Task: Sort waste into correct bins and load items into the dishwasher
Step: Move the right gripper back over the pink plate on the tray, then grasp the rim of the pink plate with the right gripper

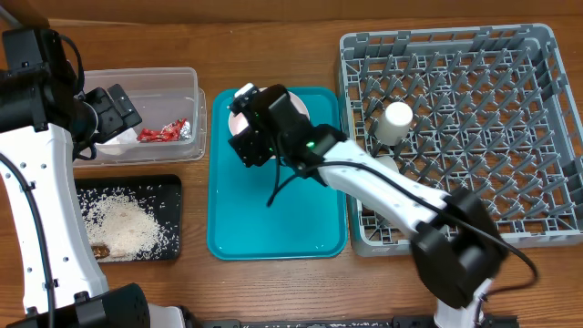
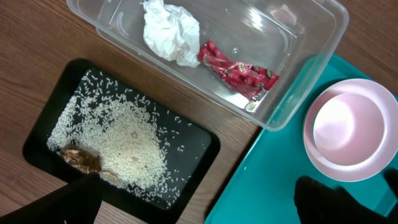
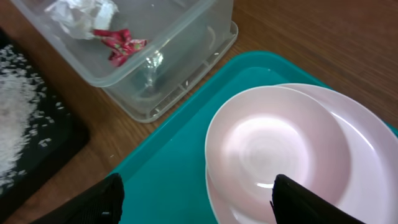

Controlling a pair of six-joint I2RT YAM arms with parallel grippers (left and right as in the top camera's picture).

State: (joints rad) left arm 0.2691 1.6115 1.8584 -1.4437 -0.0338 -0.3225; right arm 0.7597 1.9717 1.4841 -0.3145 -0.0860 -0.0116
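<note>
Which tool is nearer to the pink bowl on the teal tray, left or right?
Right. The right tool hangs directly above the pink bowl; the left tool is off to the side, over the clear tub.

Overhead looks straight down on our whole table (image 1: 273, 41). Both wrist cams sit close, angled down; we get the clear tub (image 2: 292, 31) and teal tray (image 2: 261, 180) in both.

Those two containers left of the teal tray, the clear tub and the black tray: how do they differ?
The tub is clear and deep; the black tray is opaque and shallow. The tub holds a crumpled napkin and a red wrapper; the black tray holds rice. Both are rectangular and sit on the wooden table.
</note>
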